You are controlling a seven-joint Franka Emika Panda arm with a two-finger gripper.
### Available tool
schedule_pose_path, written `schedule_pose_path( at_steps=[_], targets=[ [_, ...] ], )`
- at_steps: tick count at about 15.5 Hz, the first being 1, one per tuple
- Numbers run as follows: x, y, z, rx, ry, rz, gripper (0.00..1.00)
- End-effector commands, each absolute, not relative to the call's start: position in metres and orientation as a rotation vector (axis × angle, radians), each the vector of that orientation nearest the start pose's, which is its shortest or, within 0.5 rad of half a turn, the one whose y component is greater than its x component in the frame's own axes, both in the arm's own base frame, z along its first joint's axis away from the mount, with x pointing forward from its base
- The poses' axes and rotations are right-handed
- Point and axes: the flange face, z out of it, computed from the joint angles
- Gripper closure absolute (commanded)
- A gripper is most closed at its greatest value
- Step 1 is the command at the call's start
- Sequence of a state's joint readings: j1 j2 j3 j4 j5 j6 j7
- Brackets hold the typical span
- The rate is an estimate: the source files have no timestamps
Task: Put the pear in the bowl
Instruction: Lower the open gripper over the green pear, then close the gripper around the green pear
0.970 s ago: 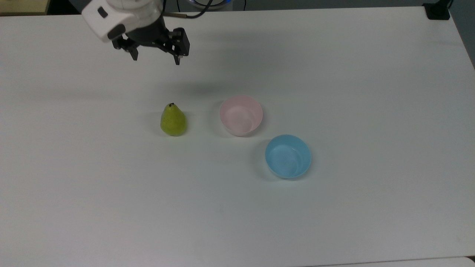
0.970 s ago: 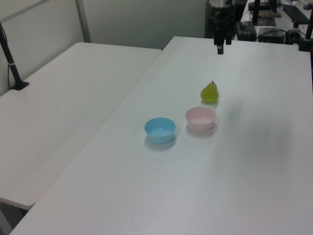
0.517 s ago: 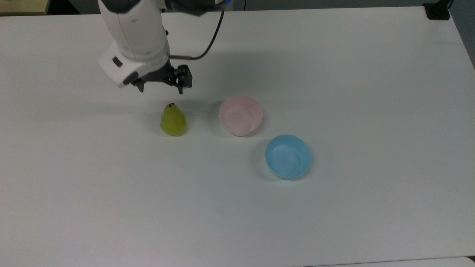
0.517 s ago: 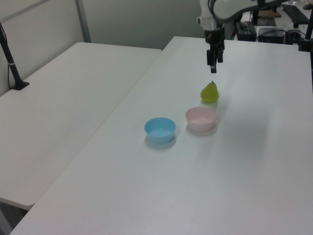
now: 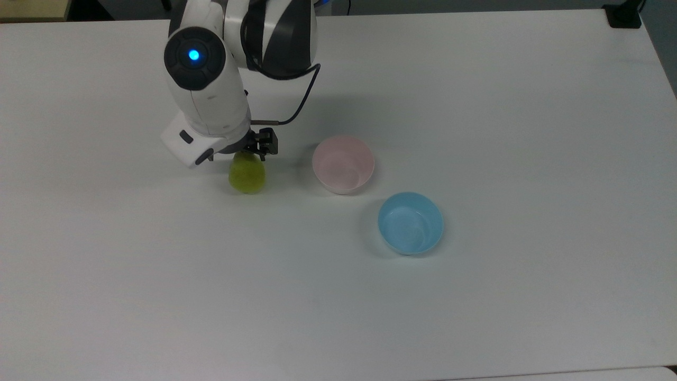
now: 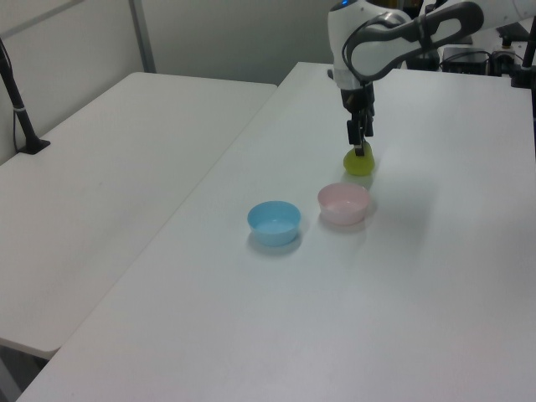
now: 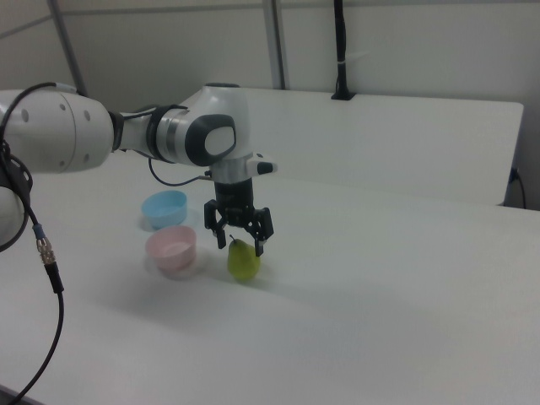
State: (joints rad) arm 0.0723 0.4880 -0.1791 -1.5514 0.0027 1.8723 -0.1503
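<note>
Pear under open gripper, grasp pending

Pear (image 7: 244,261) stands upright on the table (image 5: 476,296), beside the pink bowl (image 5: 343,163). Gripper (image 7: 239,237) straddles its top, fingers spread wide, holding nothing. Risk: an off-centre close could tip or roll the fruit. A second ago, gripper hung well above; now it has dropped over the stem.
</note>
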Motion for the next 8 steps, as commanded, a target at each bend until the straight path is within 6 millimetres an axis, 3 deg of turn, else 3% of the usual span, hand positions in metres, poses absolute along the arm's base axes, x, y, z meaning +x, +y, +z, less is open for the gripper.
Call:
schedule_pose_path(
  at_steps=[1, 3, 4, 6, 8],
  targets=[
    [0.669, -0.043, 0.340, -3.208, -0.154, 0.265, 0.00],
    [0.671, -0.032, 0.329, -3.211, -0.178, 0.269, 0.00],
    [0.671, -0.031, 0.329, -3.215, -0.185, 0.272, 0.06],
    [0.672, -0.030, 0.330, -3.220, -0.189, 0.269, 0.27],
    [0.671, -0.030, 0.332, -3.220, -0.183, 0.266, 0.67]
  ],
)
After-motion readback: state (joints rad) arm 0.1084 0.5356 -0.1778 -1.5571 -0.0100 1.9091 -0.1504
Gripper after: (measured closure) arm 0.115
